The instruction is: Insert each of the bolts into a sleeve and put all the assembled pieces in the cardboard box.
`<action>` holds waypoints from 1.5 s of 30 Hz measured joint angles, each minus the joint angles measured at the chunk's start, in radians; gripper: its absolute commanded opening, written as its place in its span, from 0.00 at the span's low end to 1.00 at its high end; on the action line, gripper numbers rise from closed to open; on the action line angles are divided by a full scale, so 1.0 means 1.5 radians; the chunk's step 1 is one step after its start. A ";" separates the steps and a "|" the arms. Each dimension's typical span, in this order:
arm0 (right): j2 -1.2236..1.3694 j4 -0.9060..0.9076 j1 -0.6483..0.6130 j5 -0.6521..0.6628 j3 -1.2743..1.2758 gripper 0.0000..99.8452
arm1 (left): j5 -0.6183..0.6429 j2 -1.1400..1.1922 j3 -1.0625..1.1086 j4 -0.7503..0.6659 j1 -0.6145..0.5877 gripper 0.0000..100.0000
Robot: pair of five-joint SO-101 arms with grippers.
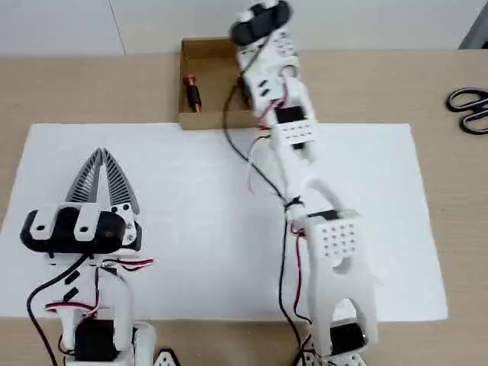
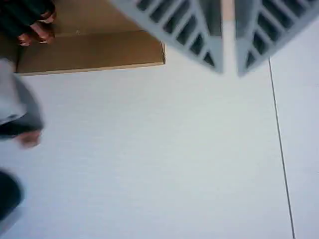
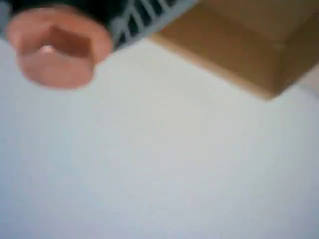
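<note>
The left gripper point(image 1: 102, 152) point(image 2: 230, 68) hangs over the left half of the paper point(image 1: 191, 229). Its grey fingers point(image 2: 194, 35) stand almost together, with only a thin slit between them and nothing in it.

Beyond the paper's far edge the box point(image 1: 217, 88) point(image 2: 89, 52) sits on the table point(image 1: 76, 84). One piece point(image 1: 192, 91) point(image 2: 32, 22), dark with copper ends, lies inside it by the left wall.

The right arm point(image 1: 290, 122) stretches from the near edge up over the box's right side. In its wrist view the right gripper point(image 3: 99, 25) is above the paper, close to a corner of the box point(image 3: 234, 45). A ribbed finger point(image 3: 142, 17) presses against a held piece point(image 3: 55, 50), black with a copper end, which looks clamped though blurred.

Scissors point(image 1: 469, 107) lie on the bare table at far right, well apart from the rest.
</note>
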 measured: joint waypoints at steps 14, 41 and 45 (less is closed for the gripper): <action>0.237 0.141 -0.046 -0.131 -0.280 0.00 | 0.000 0.000 0.040 -0.001 0.000 0.01; 0.235 0.271 -0.052 -0.292 -0.305 0.24 | 0.000 0.000 0.048 -0.003 0.000 0.01; 0.235 0.323 -0.050 -0.292 -0.386 0.24 | 0.000 0.000 0.048 -0.003 0.000 0.01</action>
